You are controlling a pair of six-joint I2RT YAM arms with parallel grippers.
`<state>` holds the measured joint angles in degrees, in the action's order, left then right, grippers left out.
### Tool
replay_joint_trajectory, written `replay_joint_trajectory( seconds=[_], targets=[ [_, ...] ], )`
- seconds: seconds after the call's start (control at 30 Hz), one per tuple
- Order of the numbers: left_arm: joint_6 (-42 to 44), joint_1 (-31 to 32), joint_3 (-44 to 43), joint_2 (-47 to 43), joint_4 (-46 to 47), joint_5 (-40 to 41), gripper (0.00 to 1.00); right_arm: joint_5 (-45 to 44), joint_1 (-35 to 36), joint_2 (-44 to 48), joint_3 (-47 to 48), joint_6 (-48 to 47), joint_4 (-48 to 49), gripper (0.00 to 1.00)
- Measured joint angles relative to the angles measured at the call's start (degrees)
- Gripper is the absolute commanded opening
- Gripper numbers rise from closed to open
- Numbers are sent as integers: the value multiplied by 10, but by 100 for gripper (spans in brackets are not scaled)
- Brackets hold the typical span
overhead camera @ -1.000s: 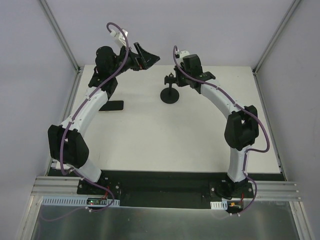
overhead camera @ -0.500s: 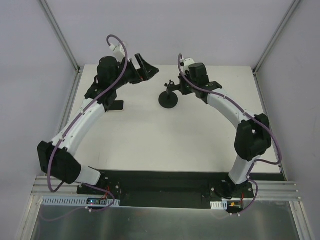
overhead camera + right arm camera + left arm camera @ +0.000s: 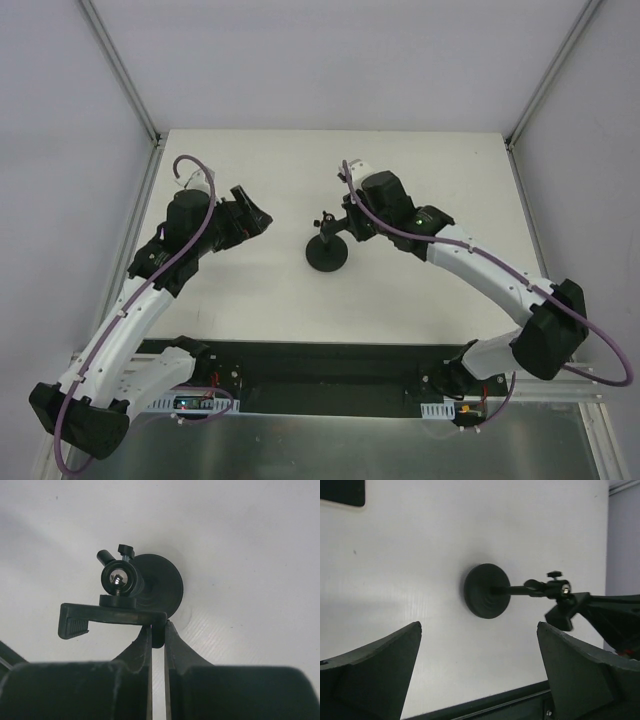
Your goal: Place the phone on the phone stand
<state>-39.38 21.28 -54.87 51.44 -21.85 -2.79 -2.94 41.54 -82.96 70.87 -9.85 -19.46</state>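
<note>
The phone stand (image 3: 327, 254) is upright on the white table, with a round black base, a thin stem and a knobbed head. My right gripper (image 3: 347, 226) is shut on the end of its clamp bracket; the right wrist view shows the fingers (image 3: 145, 645) pinching the bracket (image 3: 110, 617) above the base (image 3: 162, 587). My left gripper (image 3: 256, 218) is open and empty, left of the stand and facing it (image 3: 486, 591). The phone (image 3: 341, 492) shows only as a dark corner with a pale edge, at the top left of the left wrist view. My left arm hides it in the top view.
The white table (image 3: 440, 180) has grey walls on three sides and metal posts (image 3: 120, 70) at the back corners. A black mounting strip (image 3: 320, 360) runs along the near edge between the arm bases.
The right gripper has dragged the stand from the back middle toward the near edge. The left gripper has swung down from the back toward the left middle, and now covers the phone in the top view.
</note>
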Motion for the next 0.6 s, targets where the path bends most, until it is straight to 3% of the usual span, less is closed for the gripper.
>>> replay_joint_trajectory(
  seconds=[0.2,0.43,0.53,0.57,0.6],
  targets=[
    [-29,-4,23,-6,-86,20,99,-41,64,58,-30,17,-13,1],
    [-84,-43,24,-5,-120,30,99,-87,91,67,-69,32,-14,4],
    [-113,-77,23,26,-139,16,99,-100,94,72,-76,39,-10,19],
    [-125,-97,22,42,-148,11,99,-103,97,75,-79,41,-9,27],
    [-133,-110,22,52,-153,7,99,-106,99,76,-80,42,-9,44]
  ],
)
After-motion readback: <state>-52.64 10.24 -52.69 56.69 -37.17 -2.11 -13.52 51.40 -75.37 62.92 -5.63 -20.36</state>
